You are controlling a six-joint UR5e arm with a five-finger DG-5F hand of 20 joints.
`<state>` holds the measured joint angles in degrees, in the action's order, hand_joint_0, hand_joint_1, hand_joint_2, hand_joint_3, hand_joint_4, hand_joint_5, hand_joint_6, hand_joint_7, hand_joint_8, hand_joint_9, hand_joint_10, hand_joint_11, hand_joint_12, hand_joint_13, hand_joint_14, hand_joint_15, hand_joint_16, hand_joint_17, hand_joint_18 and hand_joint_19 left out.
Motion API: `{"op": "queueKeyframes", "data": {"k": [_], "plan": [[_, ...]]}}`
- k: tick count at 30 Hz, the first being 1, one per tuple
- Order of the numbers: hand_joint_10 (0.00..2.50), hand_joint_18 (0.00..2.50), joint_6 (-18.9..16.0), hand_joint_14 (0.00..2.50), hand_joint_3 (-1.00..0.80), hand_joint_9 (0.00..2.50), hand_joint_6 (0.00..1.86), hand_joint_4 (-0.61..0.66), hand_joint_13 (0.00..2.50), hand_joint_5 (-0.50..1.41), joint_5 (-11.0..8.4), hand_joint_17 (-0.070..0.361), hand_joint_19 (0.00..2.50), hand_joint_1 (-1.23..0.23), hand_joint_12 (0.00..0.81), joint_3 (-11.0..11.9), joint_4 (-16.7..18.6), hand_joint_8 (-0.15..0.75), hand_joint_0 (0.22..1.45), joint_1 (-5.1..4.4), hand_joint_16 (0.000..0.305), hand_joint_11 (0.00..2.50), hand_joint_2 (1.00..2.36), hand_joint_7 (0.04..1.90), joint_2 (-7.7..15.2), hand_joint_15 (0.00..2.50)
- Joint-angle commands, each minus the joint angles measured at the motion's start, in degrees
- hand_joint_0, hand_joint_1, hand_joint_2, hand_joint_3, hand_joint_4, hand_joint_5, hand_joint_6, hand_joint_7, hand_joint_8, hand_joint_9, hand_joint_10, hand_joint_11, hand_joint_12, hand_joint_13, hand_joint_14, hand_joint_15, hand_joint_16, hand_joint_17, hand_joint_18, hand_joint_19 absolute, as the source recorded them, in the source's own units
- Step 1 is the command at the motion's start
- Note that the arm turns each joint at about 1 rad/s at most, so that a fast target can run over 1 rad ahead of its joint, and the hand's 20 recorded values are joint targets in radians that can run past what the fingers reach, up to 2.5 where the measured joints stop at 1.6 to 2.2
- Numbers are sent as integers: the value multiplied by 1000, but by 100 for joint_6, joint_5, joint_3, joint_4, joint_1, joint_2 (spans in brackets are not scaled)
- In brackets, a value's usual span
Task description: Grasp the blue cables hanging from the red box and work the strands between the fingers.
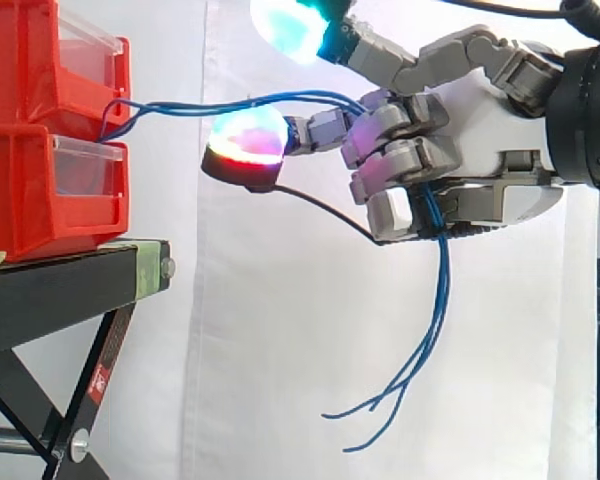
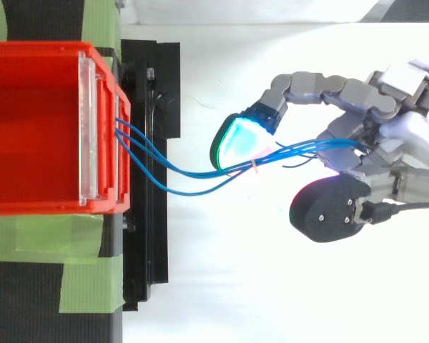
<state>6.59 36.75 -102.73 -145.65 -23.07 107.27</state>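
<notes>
Evidently to keep the strands tensioned for working, the hand [image 1: 480, 150] curls its lower fingers [image 1: 395, 155] round the blue cables [image 1: 230, 103], which stretch from the front of the red box [image 1: 40, 130] across open air into the palm, loose ends dangling beneath.

A black stand [image 1: 60, 290] on crossed legs bears the lower red bin [image 1: 30, 195] directly on its top, and the upper red bin [image 1: 30, 60] is stacked on that one. Each bin has a clear front panel [image 1: 88, 165] at its right end in the side view. Seen from above, strips of green tape [image 2: 57, 261] lie across the stand's top on either side of the bins.
</notes>
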Motion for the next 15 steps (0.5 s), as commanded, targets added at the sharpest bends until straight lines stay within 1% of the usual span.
{"op": "queueKeyframes", "data": {"k": [1, 5, 12, 15], "plan": [[2500, 1950, 0, 2500, -938, 1326, 450, 179, 1690, 126, -46, 151, 713, -662, 672, -2, 37, 545, 890, -31, 201, 2500, 1003, 1121, 5, 1934], [2500, 1950, 0, 2500, -915, 1326, 471, 189, 1690, 141, -72, 151, 713, -660, 672, -2, 37, 545, 889, -48, 201, 2500, 1003, 1132, 5, 1934], [2500, 1950, 9, 2500, -926, 1326, 411, 184, 1690, 238, -72, 151, 713, -649, 672, -2, 19, 545, 880, -74, 201, 2500, 1003, 1200, -4, 1934], [2500, 1950, 9, 2500, -921, 1326, 402, 181, 1690, 263, -107, 151, 713, -650, 672, -2, 19, 545, 879, -83, 201, 2500, 1003, 1217, 5, 1934]]}}
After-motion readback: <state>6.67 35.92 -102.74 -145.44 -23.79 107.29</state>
